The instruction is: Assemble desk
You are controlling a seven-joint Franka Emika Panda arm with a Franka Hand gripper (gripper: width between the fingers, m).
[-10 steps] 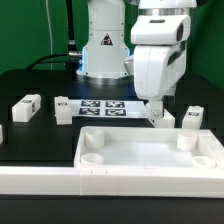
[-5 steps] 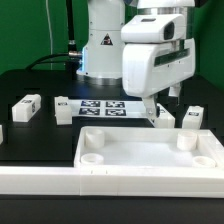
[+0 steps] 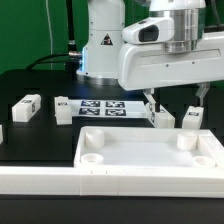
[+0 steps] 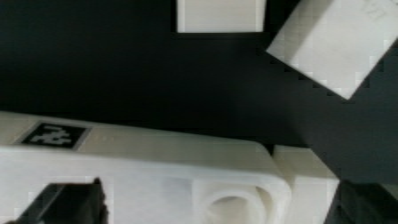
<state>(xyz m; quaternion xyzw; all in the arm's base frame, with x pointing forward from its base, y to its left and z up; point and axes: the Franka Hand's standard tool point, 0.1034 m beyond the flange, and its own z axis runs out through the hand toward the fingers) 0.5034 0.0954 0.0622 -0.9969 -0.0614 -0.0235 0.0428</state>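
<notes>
The white desk top, a tray with a raised rim and round corner sockets, lies near the front of the black table. Two white tagged legs lie just behind its far rim at the exterior view's right. My gripper hangs above the desk top's far right corner, open and empty, with one finger on each side of its socket. The wrist view shows a tagged corner of the desk top with one socket, and two legs beyond it.
Two more legs lie at the exterior view's left, and part of another at the left edge. The marker board lies behind the desk top by the robot base. A long low white rail runs along the front.
The hand has turned about its wrist and shifted toward the exterior view's right. Its fingers now straddle the desk top's far right corner. No part has moved.
</notes>
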